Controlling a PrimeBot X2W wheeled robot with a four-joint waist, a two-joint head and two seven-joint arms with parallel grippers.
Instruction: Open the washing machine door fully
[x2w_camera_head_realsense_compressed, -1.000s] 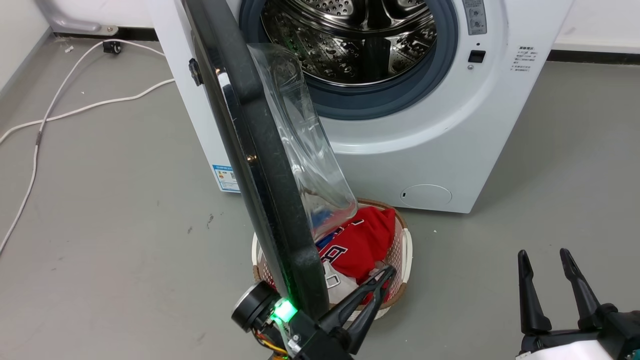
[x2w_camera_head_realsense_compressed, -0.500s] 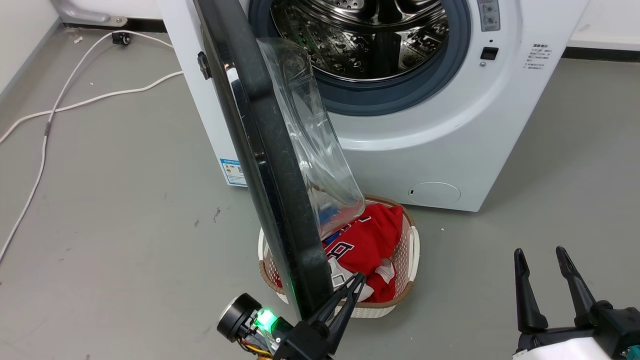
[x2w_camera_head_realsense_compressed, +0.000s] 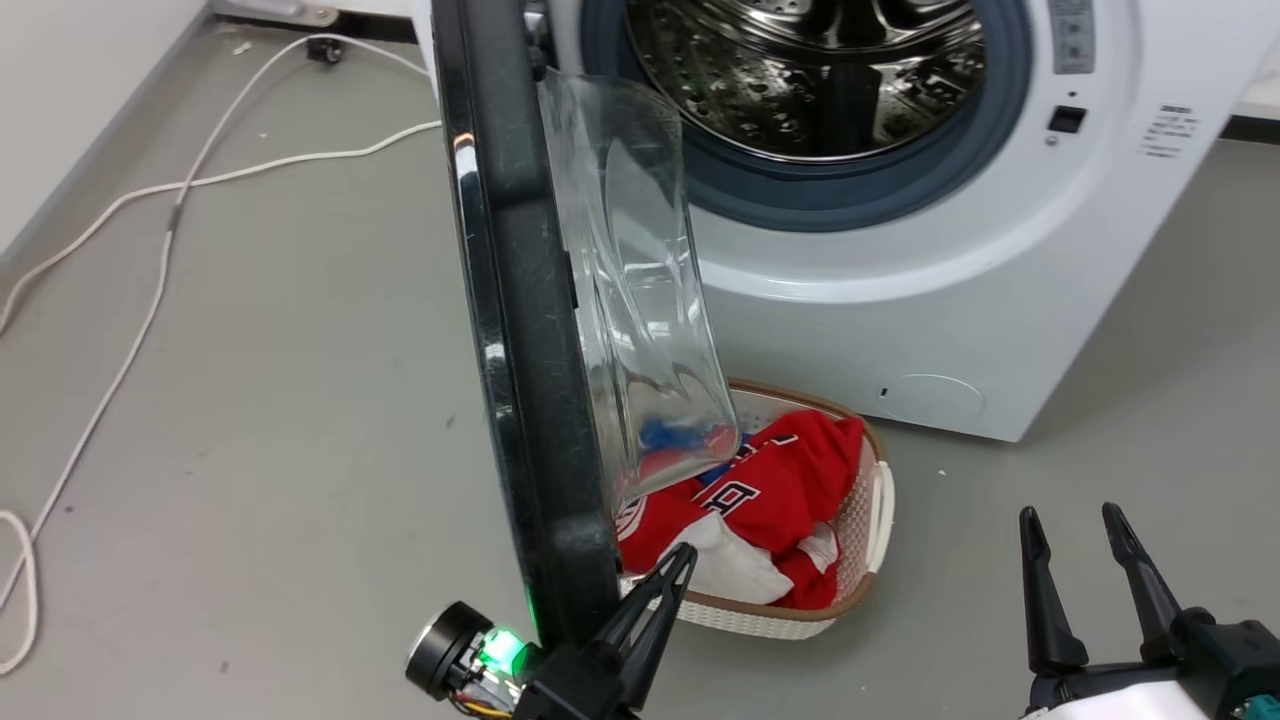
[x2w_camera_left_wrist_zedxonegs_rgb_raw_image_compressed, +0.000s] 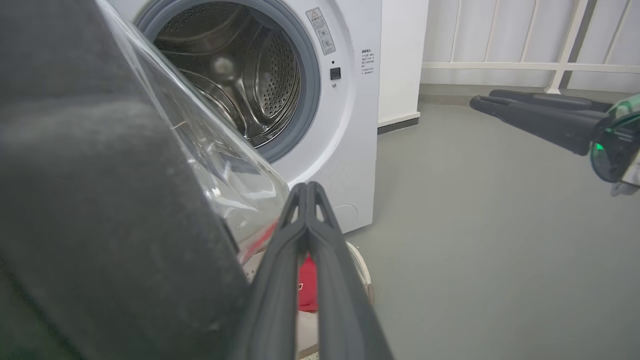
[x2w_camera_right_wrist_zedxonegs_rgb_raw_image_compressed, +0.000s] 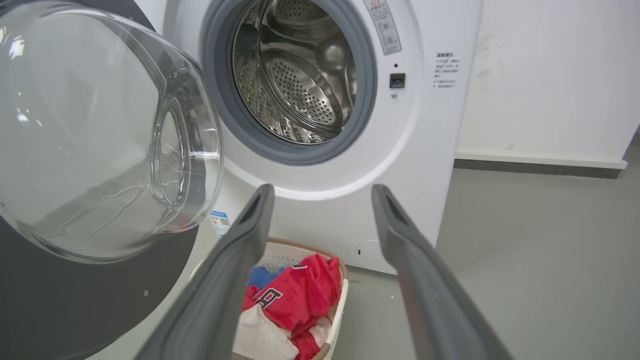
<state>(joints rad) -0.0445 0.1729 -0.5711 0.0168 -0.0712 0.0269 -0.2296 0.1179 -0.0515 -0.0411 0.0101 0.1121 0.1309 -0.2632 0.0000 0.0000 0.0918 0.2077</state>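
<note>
Left gripper (x2w_camera_head_realsense_compressed: 682, 562) jaws pressed shut, holding nothing, flank against the inner rim of the door (x2w_camera_head_realsense_compressed: 520, 350), low down. I'd push sideways along the hinge arc, slowly, so it can't slip off. Door stands roughly square to the washing machine (x2w_camera_head_realsense_compressed: 900, 300), over the laundry basket (x2w_camera_head_realsense_compressed: 872, 520). Right gripper (x2w_camera_head_realsense_compressed: 1070, 515) jaws wide, empty, well apart.

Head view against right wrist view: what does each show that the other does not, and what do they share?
The head view brings in the shut left end effector by the rim of the round glossy black washing machine door. The right wrist view brings in the small blue label. Both share the door, the boxy white washing machine, the pale laundry basket with red clothing, and the open right end effector.
</note>
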